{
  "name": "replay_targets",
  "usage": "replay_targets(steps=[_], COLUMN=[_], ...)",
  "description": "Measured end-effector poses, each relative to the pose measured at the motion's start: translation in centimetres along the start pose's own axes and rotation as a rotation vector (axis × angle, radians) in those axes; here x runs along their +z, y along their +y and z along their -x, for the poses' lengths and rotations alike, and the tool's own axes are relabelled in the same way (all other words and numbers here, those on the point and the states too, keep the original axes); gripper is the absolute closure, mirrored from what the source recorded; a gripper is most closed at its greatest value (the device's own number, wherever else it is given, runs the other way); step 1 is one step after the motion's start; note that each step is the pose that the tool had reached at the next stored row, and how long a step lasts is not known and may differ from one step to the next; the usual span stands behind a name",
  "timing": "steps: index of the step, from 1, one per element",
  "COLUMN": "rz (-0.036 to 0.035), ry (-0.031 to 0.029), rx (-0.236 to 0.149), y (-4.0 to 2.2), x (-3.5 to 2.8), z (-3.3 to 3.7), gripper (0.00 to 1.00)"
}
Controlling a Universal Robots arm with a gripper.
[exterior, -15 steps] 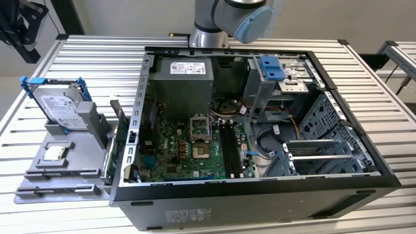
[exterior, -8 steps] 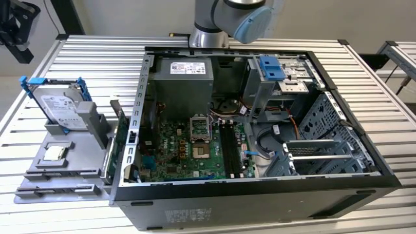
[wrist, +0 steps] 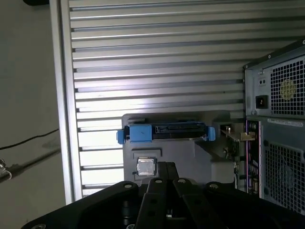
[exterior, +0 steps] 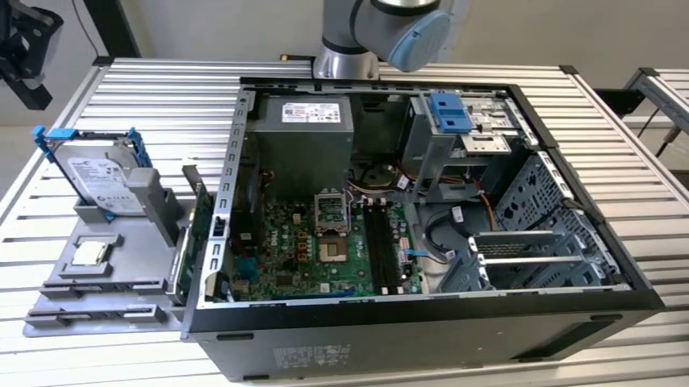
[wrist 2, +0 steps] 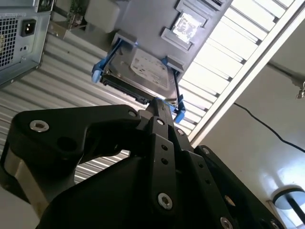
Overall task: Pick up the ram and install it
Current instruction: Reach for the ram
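Computer case (exterior: 431, 330) lies open on a slatted table (exterior: 161, 89). Gripper (wrist 2: 159, 106), in the second wrist view, hangs well apart from the case, fingers (wrist 2: 161, 119) together and holding nothing. Ram (exterior: 377, 242) looks to be the long dark strips in the grey holders on the tray beside the case, likely not installed yet, though uncertain.

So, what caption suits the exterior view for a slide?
Open computer case on a slatted table, hard drive standing in a holder beside it, robot arm behind.
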State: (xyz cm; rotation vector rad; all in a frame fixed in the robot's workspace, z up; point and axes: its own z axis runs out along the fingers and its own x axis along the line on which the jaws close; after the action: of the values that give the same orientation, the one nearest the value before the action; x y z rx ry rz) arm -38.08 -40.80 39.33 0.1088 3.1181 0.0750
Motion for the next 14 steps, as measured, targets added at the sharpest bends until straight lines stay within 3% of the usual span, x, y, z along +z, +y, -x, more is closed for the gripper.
replay_targets(steps=[11,14], rz=[0.0001,0.0001], ry=[-0.0001,0.0002], rx=[0.000,-0.007], y=[-2.47,-2.85], x=[-0.11,-0.13], z=[0.17,0.18], gripper=[1.00,1.00])
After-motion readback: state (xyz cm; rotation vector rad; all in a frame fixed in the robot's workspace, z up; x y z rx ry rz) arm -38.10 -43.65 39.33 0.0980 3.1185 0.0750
